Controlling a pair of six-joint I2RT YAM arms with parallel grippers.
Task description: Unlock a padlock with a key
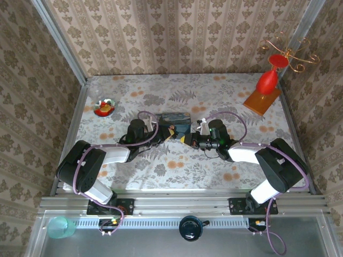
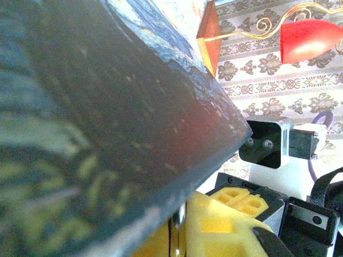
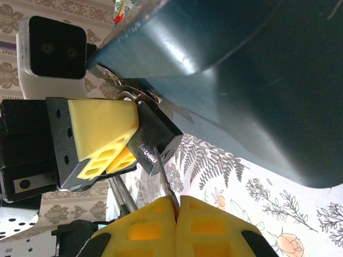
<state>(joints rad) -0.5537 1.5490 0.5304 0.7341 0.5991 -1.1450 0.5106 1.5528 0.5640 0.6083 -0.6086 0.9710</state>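
- Working the key [image 3: 163, 179] into the padlock [image 3: 153, 134] looks like the step in hand. The blade's tip meets the lock's lower face, just under the tin [image 3: 257, 80]. How deep it sits I can't tell.
- The padlock hangs at the tin's near front edge, with its shackle [image 3: 128, 97] hooked up by the tin's rim.
- The left gripper [image 3: 115, 144] is closed narrow, and its yellow pads seem to pinch the padlock's dark body to steady it.
- The right gripper [image 3: 176, 206] is pressed tight on the key's bow, with the blade pointing up toward the tin.
- The next move, I'd judge, is to seat the blade fully and then twist the right wrist while the left holds the body firm. If the key is off-axis it could bind or slip from the pads.
- From above, the left arm [image 1: 107, 155] and right arm [image 1: 252, 152] reach low across the table [image 1: 161, 171], elbows out. The two wrists meet nose to nose in front of the tin.
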